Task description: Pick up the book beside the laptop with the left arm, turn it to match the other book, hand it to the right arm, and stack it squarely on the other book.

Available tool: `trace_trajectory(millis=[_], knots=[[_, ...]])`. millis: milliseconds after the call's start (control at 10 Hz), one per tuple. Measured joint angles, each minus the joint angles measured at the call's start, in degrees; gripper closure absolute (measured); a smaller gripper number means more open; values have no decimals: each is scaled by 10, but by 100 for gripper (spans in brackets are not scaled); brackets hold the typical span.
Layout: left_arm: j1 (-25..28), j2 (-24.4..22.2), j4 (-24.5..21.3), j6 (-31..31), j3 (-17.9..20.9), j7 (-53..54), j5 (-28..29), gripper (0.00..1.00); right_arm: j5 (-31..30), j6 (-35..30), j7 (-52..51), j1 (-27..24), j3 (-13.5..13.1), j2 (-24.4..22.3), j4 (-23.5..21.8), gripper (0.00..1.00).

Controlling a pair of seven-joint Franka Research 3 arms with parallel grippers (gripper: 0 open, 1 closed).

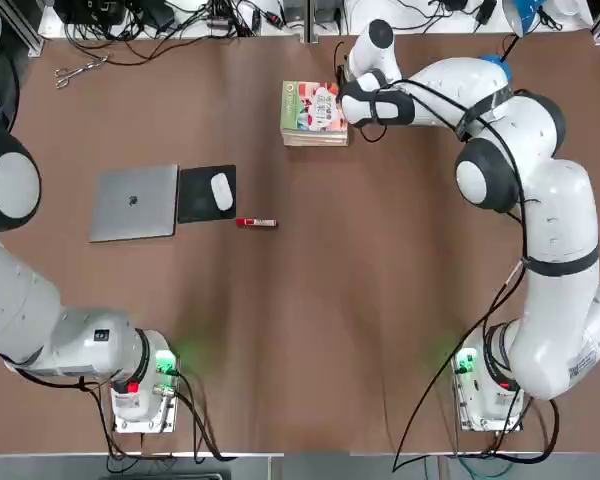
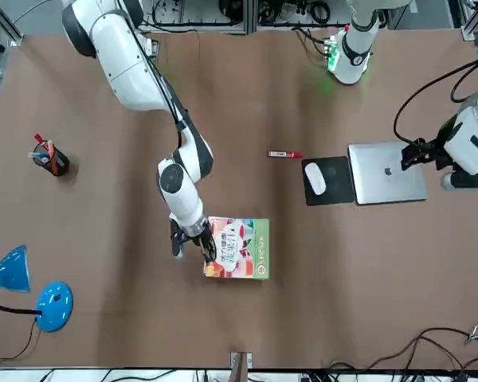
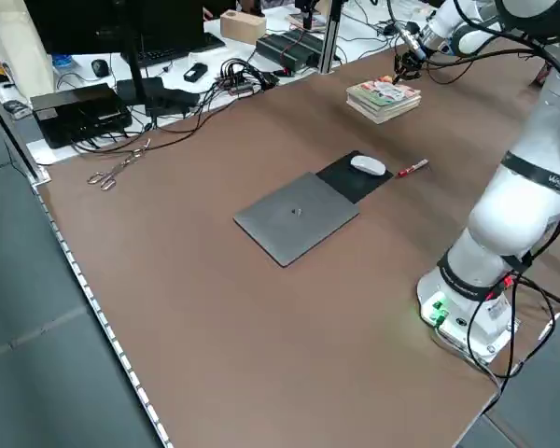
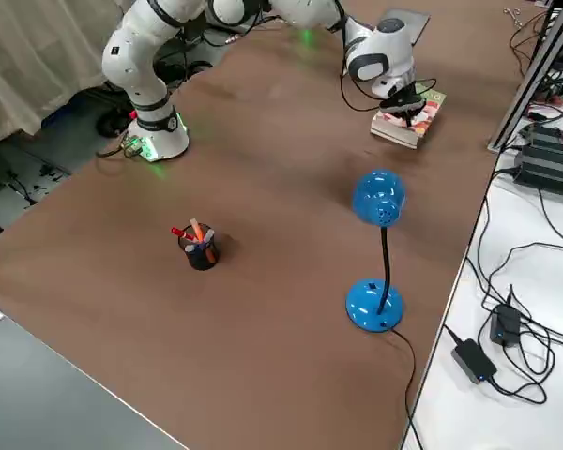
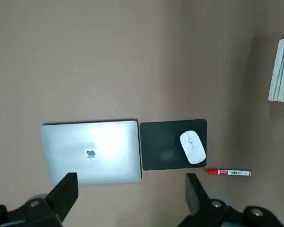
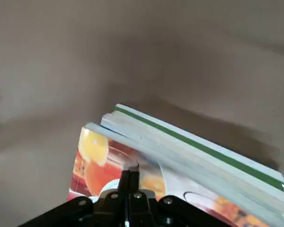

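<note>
A: On the brown wooden desk [image 1: 310, 300], where does the stack lie from the right tool [image 1: 348, 103]?

B: In the top view the thin colourful illustrated book with the green edge band [image 1: 315, 107] sits at about twelve o'clock on the desk, already lying on the white books [image 1: 316, 138], whose edges show beneath it. The right tool stands at the stack's three o'clock side, fingers pressed together over the cover's near margin and holding nothing, so the stack lies toward nine o'clock from it. The books' long axes look parallel; any squaring would likely be a nudge toward nine.

A: And the nearer arm?

B: The large white right arm [image 1: 540, 230], plainly. The left tool [image 5: 132, 198] hangs above the flat silver-grey laptop [image 1: 134, 202], jaws spread wide and empty, well apart from the stack.

A: Counts?

B: Two arms, at least three books, one laptop, one blue desk lamp [image 4: 376, 246], one black mouse pad [image 1: 206, 193], one dark pen cup [image 4: 200, 247], one white mouse [image 1: 221, 191], one pair of scissors [image 1: 78, 71], one red marker [image 1: 256, 222].
</note>
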Motion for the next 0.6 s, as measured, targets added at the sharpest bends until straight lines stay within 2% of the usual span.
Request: trace_trajectory(millis=[600], knots=[[0, 3, 0, 3, 1, 0, 0, 0, 0, 3, 10, 0, -2, -7, -13, 100]])
